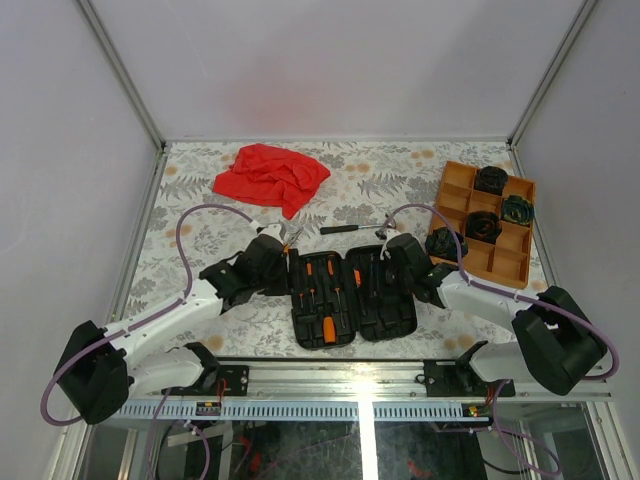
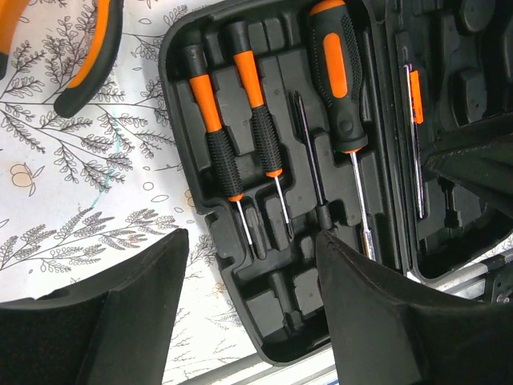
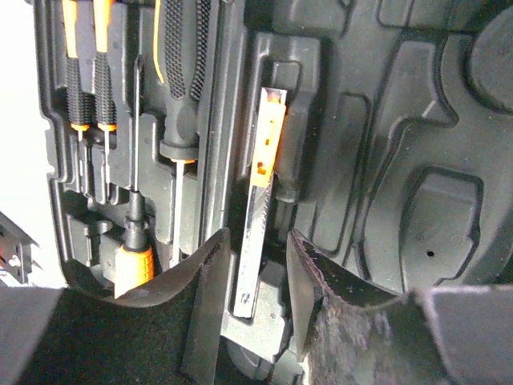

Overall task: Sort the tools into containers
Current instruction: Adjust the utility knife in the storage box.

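your left claw (image 2: 252, 237) hangs spread over the black moulded case (image 2: 276, 321); right claw (image 3: 258, 234) spread astride a slim orange-and-steel knife (image 3: 264, 160) slotted inside. flowered tabletop (image 1: 390, 185), pale walls (image 1: 330, 60).

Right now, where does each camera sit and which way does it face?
Top: above and behind, looking down on table, case, tray; left arm, right arm show.
Left wrist: down onto case's left half, big screwdriver; left gripper shows.
Right wrist: down onto case's right half; right gripper shows.
Shared: both wrists see the big screwdriver.
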